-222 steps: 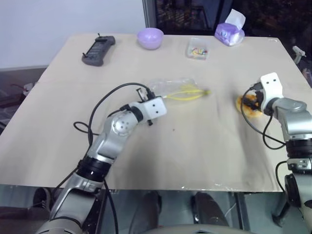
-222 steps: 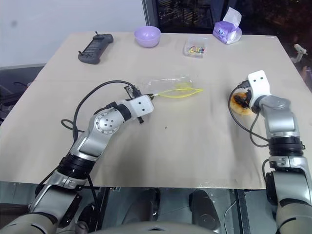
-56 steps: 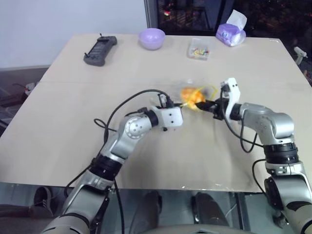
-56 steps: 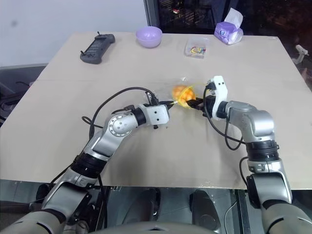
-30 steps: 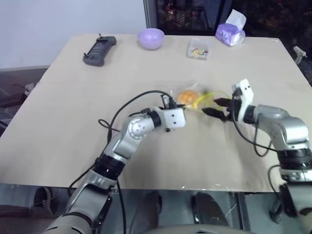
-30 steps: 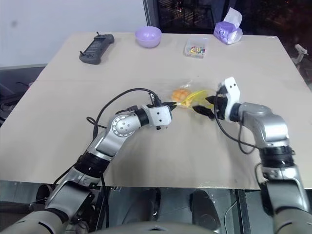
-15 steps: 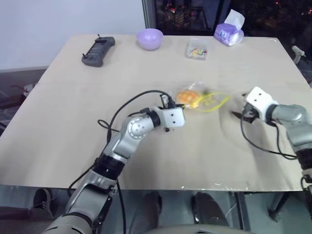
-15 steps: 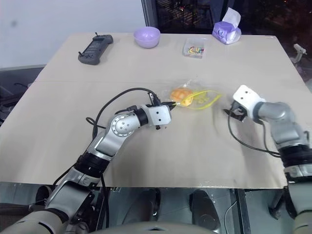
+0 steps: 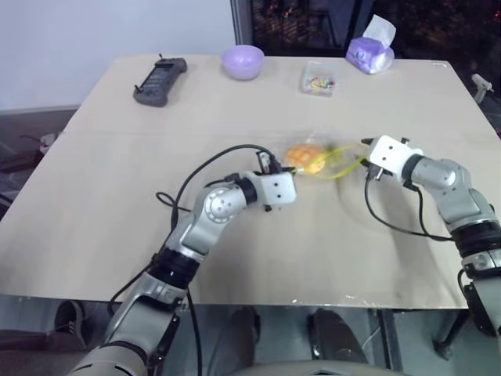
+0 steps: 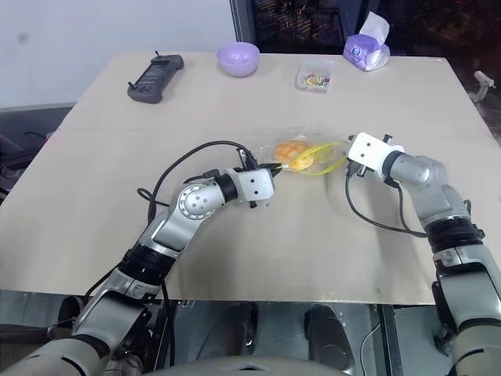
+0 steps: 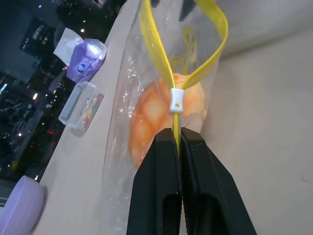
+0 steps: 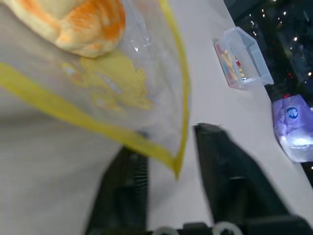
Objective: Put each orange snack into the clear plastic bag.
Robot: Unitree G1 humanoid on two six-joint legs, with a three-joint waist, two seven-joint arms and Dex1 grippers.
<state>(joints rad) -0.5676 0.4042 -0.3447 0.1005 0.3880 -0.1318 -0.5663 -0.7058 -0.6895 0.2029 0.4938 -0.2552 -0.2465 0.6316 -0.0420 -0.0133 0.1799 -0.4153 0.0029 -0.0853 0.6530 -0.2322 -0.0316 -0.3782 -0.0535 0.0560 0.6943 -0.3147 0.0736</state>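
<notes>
While the bun [image 9: 304,157] sits inside the bag [image 9: 327,160] mid-table in the head view, the left wrist view shows the left gripper [image 11: 178,142] clamped on its yellow zip strip, and the right wrist view shows the right gripper [image 12: 173,169] fingers apart, straddling the bag's far corner, bun at 10 o'clock.

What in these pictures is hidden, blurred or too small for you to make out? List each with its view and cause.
- Eye views: contents of the small clear plastic box are too small to identify.
- Eye views: buttons on the dark handheld device are too small to read.
- Right wrist view: the round golden-orange bun inside the clear plastic zip bag is cut off by the edge.
</notes>
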